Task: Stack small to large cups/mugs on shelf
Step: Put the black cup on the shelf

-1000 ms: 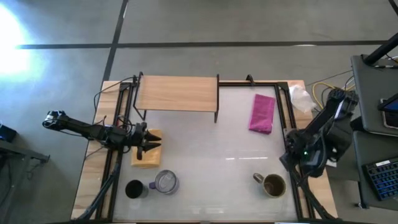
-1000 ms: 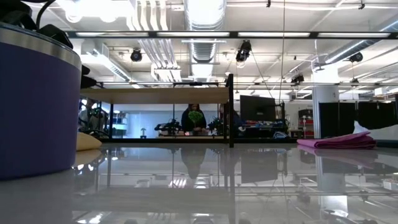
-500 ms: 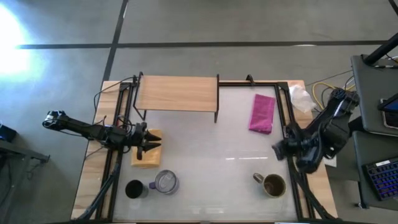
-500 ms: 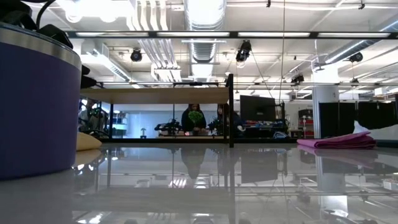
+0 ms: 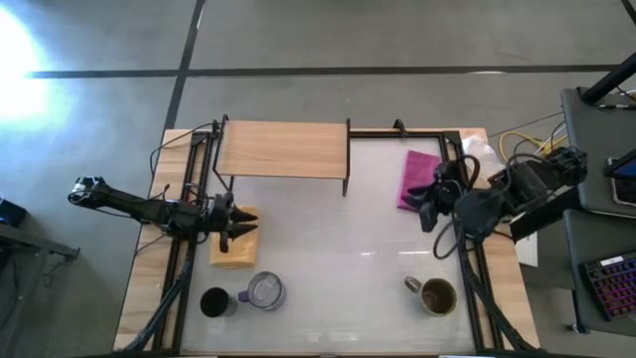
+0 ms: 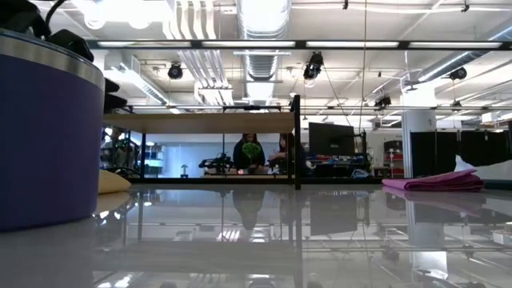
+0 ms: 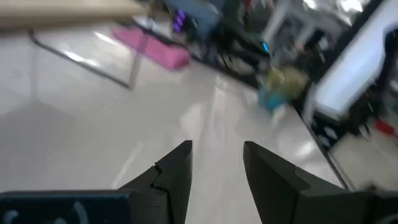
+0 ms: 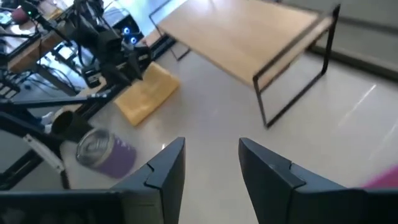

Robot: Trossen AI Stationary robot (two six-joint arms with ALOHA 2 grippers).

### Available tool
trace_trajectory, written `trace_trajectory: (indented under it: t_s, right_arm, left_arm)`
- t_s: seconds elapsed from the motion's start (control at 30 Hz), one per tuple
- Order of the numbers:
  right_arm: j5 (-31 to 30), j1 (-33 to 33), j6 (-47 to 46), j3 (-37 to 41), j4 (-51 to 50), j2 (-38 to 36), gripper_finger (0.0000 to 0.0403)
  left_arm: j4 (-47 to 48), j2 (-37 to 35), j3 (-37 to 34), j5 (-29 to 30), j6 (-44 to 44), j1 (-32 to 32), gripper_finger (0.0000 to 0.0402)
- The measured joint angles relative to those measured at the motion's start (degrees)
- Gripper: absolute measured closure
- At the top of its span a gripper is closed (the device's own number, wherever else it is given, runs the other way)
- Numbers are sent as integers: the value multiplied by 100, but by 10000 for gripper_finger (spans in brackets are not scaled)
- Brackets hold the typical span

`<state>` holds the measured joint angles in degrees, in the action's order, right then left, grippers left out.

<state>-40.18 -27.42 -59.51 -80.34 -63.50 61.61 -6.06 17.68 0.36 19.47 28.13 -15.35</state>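
Observation:
The small black cup (image 5: 215,301) and the purple tumbler with silvery lid (image 5: 265,291) stand side by side near the table's front left; both also show in the right wrist view, the tumbler (image 8: 102,154) and the cup (image 8: 64,122). The tan mug (image 5: 435,295) stands upright at the front right. The light-wood shelf (image 5: 283,149) stands on its thin black legs at the far left. My left gripper (image 5: 237,227) is open over the yellow cloth (image 5: 235,249). My right gripper (image 5: 425,211) is open and empty, in the air beside the magenta cloth (image 5: 419,180).
The purple tumbler (image 6: 48,128) fills the left of the low view, with the shelf (image 6: 200,122) behind it. The magenta cloth lies at the far right. Black frame rails run along both table sides. People stand in the room beyond the table.
My right arm has swung from the table's right edge inward, toward the far side and the left, and now reaches over the table next to the magenta cloth.

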Motion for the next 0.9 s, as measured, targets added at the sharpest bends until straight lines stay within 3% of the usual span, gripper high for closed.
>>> trace_trajectory:
  t_s: [0.2,0.47,0.67,0.9]
  right_arm:
    - [0,281,164,-98,-5,24,259]
    - [-180,283,172,-91,-11,47,259]
    - [-886,284,12,-91,149,43,259]
    - [-934,284,-1,-91,417,41,259]
  left_arm:
    - [-1876,-21,-1,322,448,1,272]
    - [-3911,-29,-2,1506,448,2,272]
    - [-4243,-21,-2,2204,258,2,272]
    - [-4757,-13,-2,2340,146,4,272]
